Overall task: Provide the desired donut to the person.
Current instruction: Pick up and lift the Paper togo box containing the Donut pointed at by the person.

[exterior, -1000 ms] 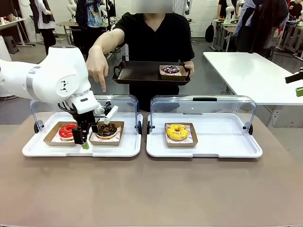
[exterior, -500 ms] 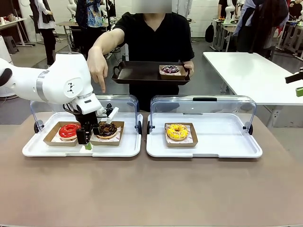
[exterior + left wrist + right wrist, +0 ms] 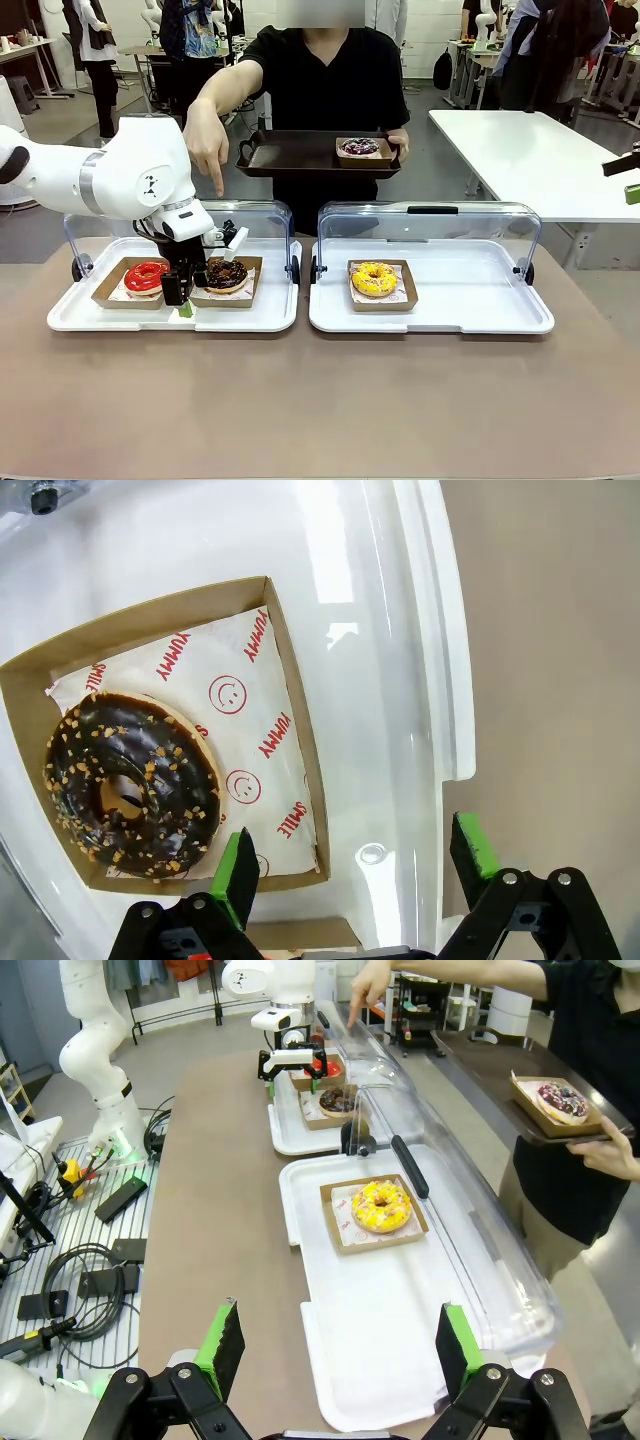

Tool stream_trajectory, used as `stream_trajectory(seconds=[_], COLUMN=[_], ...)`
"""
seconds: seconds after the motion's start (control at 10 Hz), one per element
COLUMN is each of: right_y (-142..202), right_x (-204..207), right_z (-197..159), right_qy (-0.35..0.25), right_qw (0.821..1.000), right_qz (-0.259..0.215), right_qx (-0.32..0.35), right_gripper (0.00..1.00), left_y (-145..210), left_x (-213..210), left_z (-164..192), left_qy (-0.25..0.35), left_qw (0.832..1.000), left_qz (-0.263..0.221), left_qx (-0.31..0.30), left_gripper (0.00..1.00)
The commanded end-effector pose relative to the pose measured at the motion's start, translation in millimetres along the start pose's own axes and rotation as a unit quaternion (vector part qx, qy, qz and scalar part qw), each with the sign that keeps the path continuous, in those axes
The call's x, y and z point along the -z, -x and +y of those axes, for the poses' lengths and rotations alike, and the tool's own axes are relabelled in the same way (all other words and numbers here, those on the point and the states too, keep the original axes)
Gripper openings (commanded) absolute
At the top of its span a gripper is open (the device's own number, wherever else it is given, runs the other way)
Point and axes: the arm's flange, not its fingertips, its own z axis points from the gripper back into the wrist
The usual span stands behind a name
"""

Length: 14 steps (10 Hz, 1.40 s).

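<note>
I see the left end effector (image 3: 355,860) with jaws apart and empty over the left white tray (image 3: 270,310). In its wrist view the chocolate donut (image 3: 130,780) sits in its carton at 8 o'clock, and at 3 o'clock of the red donut (image 3: 145,277). The person's hand (image 3: 205,135) points down at that tray; the right end effector (image 3: 335,1345) is likewise apart, holding nothing.

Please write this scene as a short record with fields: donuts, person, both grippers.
Left white tray: red donut and chocolate donut
Right white tray: yellow donut
Person: pointing hand aims down above the chocolate donut; other hand holds a dark tray with a purple donut
Left gripper: open, low beside the chocolate donut, holding nothing
Right gripper: open, empty, above the table
</note>
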Motion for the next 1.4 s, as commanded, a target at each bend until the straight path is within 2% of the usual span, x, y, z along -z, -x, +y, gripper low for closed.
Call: stream_trajectory(seconds=[0.0,0.9,1.0,1.1,1.2,1.3], right_y=[-1,-1,-1,-1,-1,-1], right_x=[1,1,1,1,1,1], right_z=[0,0,0,0,0,0], right_qy=[0.0,0.0,0.0,0.0,0.0,0.0], right_qw=[1.0,1.0,1.0,1.0,1.0,1.0], right_qz=[-0.01,-0.01,-0.01,-0.01,-0.01,-0.01], right_qx=[0.001,0.001,0.001,0.001,0.001,0.001], right_gripper=[1.0,1.0,1.0,1.0,1.0,1.0], left_y=[-3,1,2,4,3,3], left_x=[1,13,11,9,9,9], left_z=[4,15,15,15,13,12], left_qy=[0.011,0.014,0.01,0.009,0.009,0.008], left_qw=[1.0,1.0,1.0,1.0,1.0,1.0], left_qz=[0.008,0.013,0.013,0.012,0.011,0.01], left_qx=[-0.01,-0.019,-0.019,-0.019,-0.02,-0.02], left_gripper=[1.0,1.0,0.49,0.45,0.0,0.39])
